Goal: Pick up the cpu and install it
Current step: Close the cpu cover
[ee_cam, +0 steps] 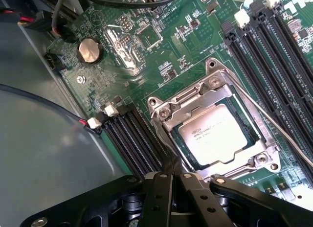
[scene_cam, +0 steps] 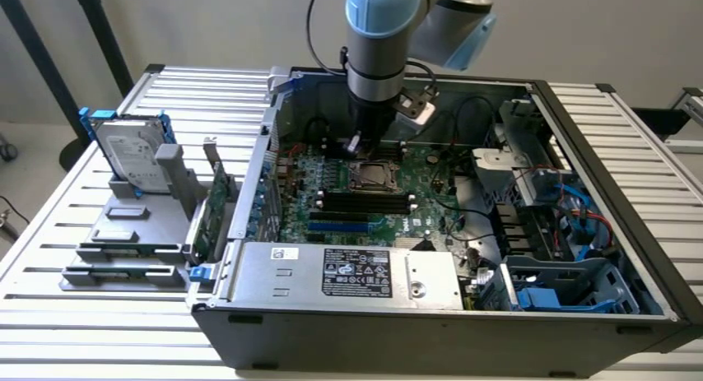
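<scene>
The cpu (ee_cam: pixel 215 134) lies flat in the metal socket frame (ee_cam: pixel 161 112) on the green motherboard (ee_cam: pixel 171 56), silver top facing up. In the exterior view the cpu (scene_cam: pixel 374 175) sits in the middle of the board inside the open computer case (scene_cam: pixel 439 315). My gripper (ee_cam: pixel 171 180) is shut with its black fingers pressed together and nothing seen between them. It hovers just beside the socket's edge, close to the cpu. From outside, the gripper (scene_cam: pixel 357 144) hangs straight down just behind the socket. A thin metal lever (ee_cam: pixel 281 136) runs along the socket's side.
A silver hard drive in a blue bracket (scene_cam: pixel 130 151) and green cards (scene_cam: pixel 220 202) stand on a grey holder (scene_cam: pixel 127 233) at the exterior view's left. Black memory slots (scene_cam: pixel 363 202), a power supply (scene_cam: pixel 351 270), cables (scene_cam: pixel 472 109) and a blue drive cage (scene_cam: pixel 561 295) crowd the case.
</scene>
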You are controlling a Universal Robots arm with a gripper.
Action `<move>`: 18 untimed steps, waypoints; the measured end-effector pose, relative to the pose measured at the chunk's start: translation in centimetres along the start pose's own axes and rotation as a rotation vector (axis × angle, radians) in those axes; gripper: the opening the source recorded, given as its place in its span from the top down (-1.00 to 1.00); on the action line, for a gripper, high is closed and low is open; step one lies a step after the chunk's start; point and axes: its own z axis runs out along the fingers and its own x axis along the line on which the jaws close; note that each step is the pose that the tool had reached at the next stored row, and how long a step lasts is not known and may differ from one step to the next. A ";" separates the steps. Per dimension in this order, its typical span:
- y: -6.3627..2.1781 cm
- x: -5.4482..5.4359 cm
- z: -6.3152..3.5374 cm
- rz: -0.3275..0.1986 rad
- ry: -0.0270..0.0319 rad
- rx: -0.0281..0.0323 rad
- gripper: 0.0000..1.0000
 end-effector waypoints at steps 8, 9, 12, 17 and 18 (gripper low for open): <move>0.53 0.4 0.04 0.000 -0.0062 -0.0042 0.79; 0.61 0.4 0.06 0.000 -0.0062 -0.0042 0.79; 0.80 0.5 0.08 -0.001 -0.0069 -0.0047 0.79; 0.82 0.6 -0.09 0.000 -0.0080 -0.0041 0.79; 0.77 0.6 -0.24 0.000 -0.0079 -0.0041 0.79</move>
